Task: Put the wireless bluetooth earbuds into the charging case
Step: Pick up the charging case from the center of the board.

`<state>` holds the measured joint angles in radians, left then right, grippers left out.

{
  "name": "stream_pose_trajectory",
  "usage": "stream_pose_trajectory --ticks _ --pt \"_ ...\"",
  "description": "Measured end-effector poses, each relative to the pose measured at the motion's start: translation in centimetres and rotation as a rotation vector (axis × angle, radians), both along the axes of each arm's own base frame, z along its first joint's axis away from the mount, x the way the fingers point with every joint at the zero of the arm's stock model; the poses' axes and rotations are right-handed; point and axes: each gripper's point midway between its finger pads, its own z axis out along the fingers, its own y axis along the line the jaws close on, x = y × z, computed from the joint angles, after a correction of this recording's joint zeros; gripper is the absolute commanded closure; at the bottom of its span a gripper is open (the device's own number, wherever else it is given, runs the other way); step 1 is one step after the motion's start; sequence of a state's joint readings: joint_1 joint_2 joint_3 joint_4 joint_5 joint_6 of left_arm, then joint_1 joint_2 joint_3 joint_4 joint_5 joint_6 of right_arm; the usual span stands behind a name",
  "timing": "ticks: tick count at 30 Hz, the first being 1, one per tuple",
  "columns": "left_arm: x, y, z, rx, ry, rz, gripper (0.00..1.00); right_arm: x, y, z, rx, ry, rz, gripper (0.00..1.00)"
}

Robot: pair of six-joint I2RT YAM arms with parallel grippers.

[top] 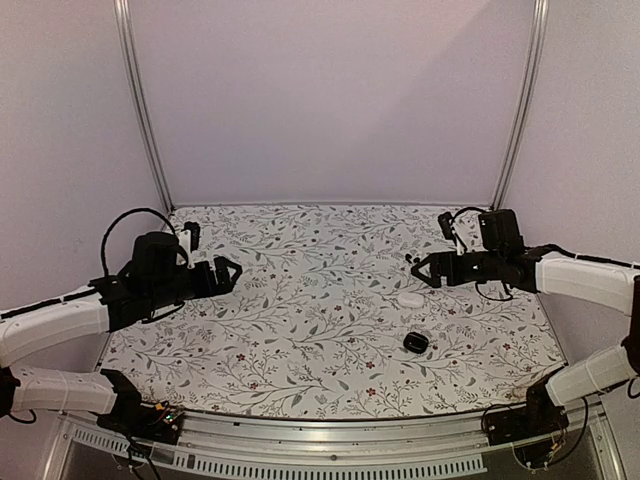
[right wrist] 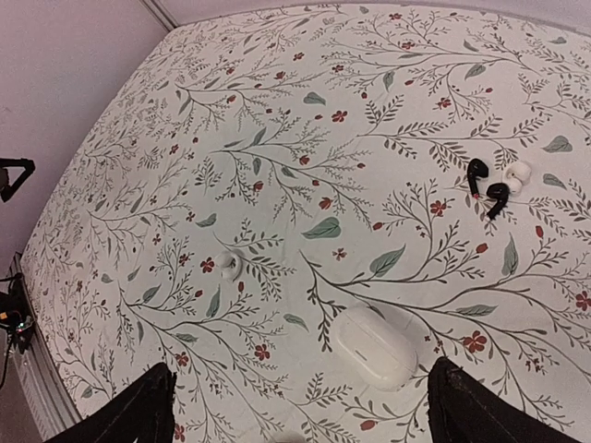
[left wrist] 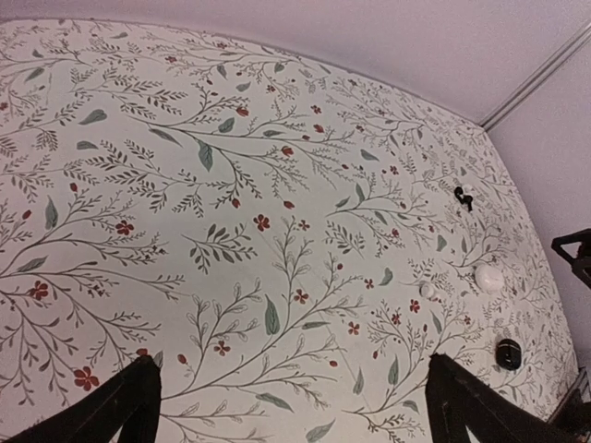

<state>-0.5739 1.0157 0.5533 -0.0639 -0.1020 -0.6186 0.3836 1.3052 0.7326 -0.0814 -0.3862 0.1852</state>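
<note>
Two tiny dark stemmed earbuds (right wrist: 476, 173) lie side by side on the floral-printed worktop (top: 300, 300), at its far right, just ahead of the right arm's jaws; a small white earbud (right wrist: 517, 175) sits right beside them, touching or nearly so. The black rounded charging case (top: 416, 342) rests nearer the arms, apart from the dark pair, with a white pebble-shaped case (right wrist: 374, 346) between them; whether the black case's lid is up is too small to tell.

The right arm's jaws are spread wide and hold nothing; the left arm's jaws, far across the worktop, are likewise parted and empty.

The step in hand looks like the first pick, and the right arm is better placed for it. It should take the dark bud farther from the white one first; pinch across the stem rather than the bulb; descend straight so neither neighbour is nudged; lift clear of the white case on the way to the black one.

Counted: two dark earbuds; two white earbuds, the second (right wrist: 230, 266) lying alone; one white case; one black case.
</note>
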Motion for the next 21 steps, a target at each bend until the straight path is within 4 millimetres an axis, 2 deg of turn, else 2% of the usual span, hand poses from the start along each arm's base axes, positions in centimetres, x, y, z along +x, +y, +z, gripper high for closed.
stream_pose_trajectory --ticks 3,6,14,21 --pt "-0.2 -0.3 -0.2 -0.007 -0.002 -0.02 0.0 0.7 0.4 -0.6 -0.042 0.007 0.036 0.14" --pt "-0.7 -1.0 -0.4 -0.006 0.002 -0.066 0.0 1.3 0.4 -2.3 -0.104 0.043 0.052 0.16" --pt "-1.3 -2.9 0.3 -0.038 -0.049 -0.186 0.0 1.3 -1.0 -6.5 -0.249 0.106 0.062 0.21" --pt "-1.9 -4.0 0.6 -0.071 -0.073 -0.259 0.0 0.9 -0.8 -9.7 -0.324 0.152 0.101 0.27"
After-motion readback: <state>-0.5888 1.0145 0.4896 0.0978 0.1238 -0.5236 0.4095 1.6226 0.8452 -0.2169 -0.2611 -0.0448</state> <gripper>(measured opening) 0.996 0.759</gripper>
